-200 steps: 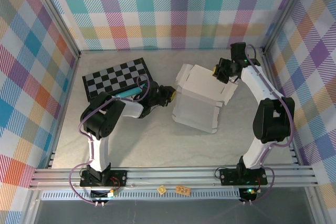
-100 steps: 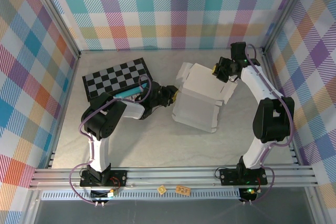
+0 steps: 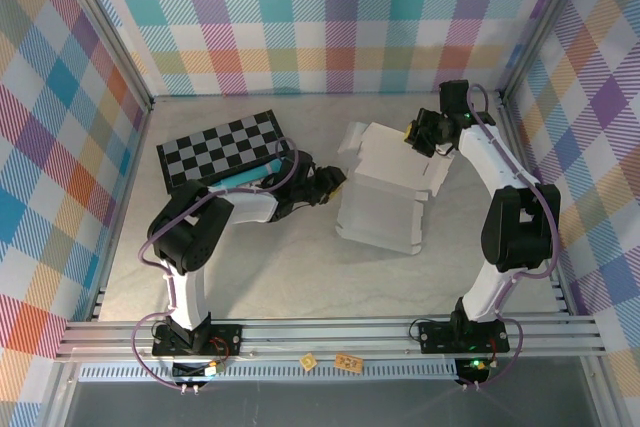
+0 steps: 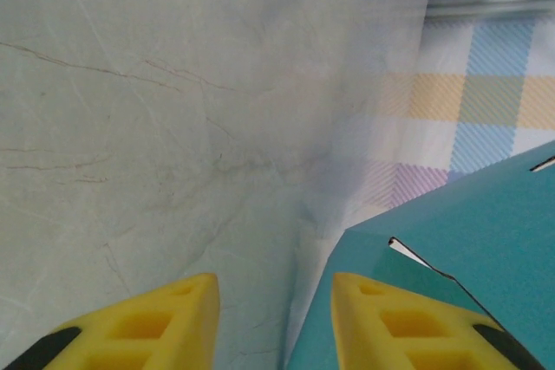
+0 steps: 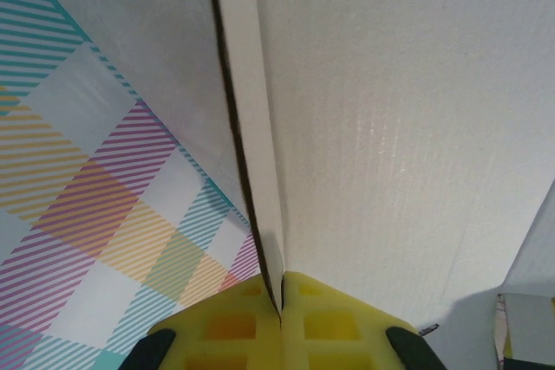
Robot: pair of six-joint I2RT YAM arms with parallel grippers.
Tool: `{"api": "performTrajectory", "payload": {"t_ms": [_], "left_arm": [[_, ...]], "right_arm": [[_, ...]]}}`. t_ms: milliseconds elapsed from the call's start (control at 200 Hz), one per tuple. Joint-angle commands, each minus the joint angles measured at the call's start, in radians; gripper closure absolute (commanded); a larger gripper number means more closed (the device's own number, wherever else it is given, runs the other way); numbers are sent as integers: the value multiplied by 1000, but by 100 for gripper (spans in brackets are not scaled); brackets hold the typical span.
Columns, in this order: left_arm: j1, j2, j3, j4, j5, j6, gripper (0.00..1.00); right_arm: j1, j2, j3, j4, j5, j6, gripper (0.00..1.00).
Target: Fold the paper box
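Top external view: the paper box (image 3: 385, 202) lies between the two pincers, whitish inner face up. The right gripper (image 3: 416, 135) is at its far end and the left gripper (image 3: 333, 180) is just beside its long left edge.

In the right wrist view the yellow fingertips are clenched together on a thin whitish panel edge of the box, which runs straight up out of the seam between them. In the left wrist view the left pincer is released. Bare table (image 4: 130, 127) shows through the gap between its fingers, and the box's teal outer wall sits just off its right finger, with nothing between the pads.

The step in hand looks like raising and creasing a side wall. To do it well, I judge the right pincer should hold its pinch steady as an anchor. The left one should slide in low, fingers straddling the teal wall, and close on the edge — not on a corner — before any pull, so the thin card bends along its score rather than buckling.

The box's long axis runs from the right pincer's grip back toward the arm bases, leaning slightly, and it passes the left pincer broadside. The far panel beneath the right pincer is lifted — the near end lies lower.
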Motion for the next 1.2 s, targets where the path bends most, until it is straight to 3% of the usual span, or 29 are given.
{"api": "performTrajectory", "payload": {"t_ms": [0, 140, 280, 545, 695, 880, 1050, 1195], "left_arm": [[-21, -37, 33, -63, -22, 85, 58], [-27, -33, 36, -53, -25, 94, 49], [-38, -29, 69, -110, -26, 153, 47], [-86, -31, 189, -457, -166, 338, 46], [-100, -19, 255, -612, -264, 373, 45], [-111, -24, 258, -627, -291, 362, 45], [-98, -119, 194, -637, -293, 371, 41], [-66, -263, 91, -639, -232, 405, 41]], "right_arm": [[10, 6, 3, 9, -23, 4, 100], [14, 1, -6, 13, -25, 6, 100], [15, -3, -15, 12, -25, 3, 100], [27, -14, -15, -1, -20, -8, 100], [41, -25, -19, -13, -6, -14, 100], [54, -39, -34, -11, 8, -18, 100], [47, -52, -48, -1, 40, -74, 100], [46, -32, -96, 169, -13, -185, 100]]}}
